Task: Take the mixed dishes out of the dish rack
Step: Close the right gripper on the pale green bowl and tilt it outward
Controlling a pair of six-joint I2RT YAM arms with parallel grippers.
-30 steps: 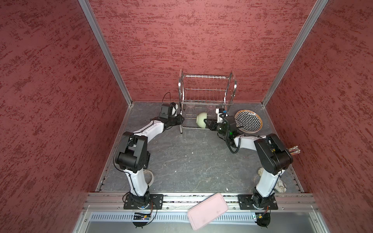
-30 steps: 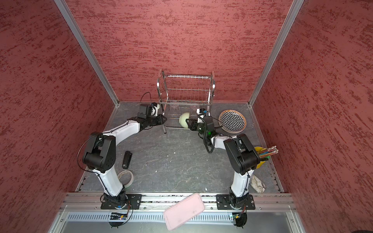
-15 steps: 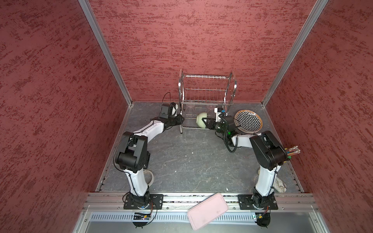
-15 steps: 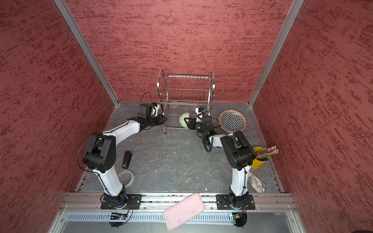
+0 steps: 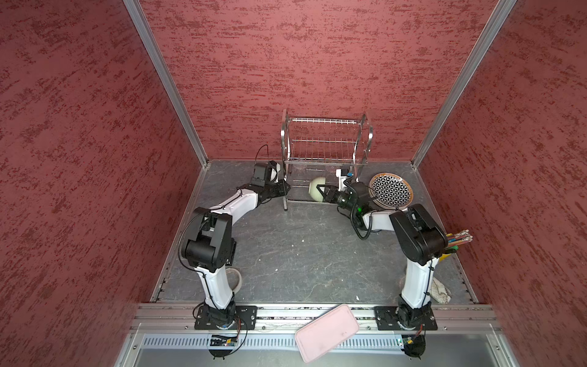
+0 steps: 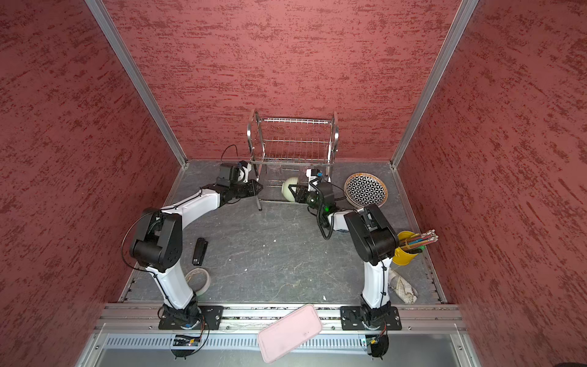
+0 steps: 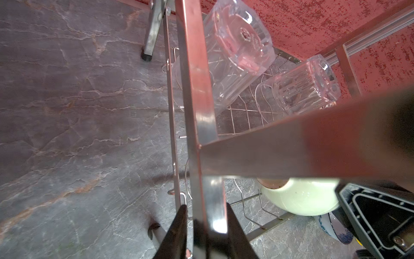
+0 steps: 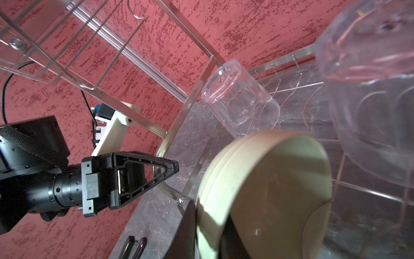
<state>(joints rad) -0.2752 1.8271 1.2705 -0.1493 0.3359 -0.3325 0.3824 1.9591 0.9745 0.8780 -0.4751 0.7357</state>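
The dish rack (image 5: 325, 143) (image 6: 293, 143) stands at the back wall. My left gripper (image 5: 286, 187) (image 7: 205, 205) is shut on the rack's front left upright (image 7: 197, 89). A pale green bowl (image 5: 316, 189) (image 8: 268, 190) stands on edge in the lower tier. My right gripper (image 5: 322, 192) (image 8: 209, 215) is shut on its rim, one finger inside and one outside. Two clear cups (image 7: 237, 44) (image 7: 309, 87) stand upside down on the lower tier behind the bowl. The black-and-white plate (image 5: 390, 190) (image 6: 365, 190) rests on the table right of the rack. A blue-floral bowl (image 7: 336, 228) shows partly by the right gripper.
A pink tray (image 5: 327, 332) lies across the front rail. A yellow cup of sticks (image 6: 405, 248) and a crumpled cloth (image 6: 401, 287) sit at the right edge. A black object (image 6: 200, 251) and a tape roll (image 6: 197, 279) lie near the left arm's base.
My right gripper has reached a little further toward the rack and closed on the green bowl's rim. The left arm and the rack have not moved.
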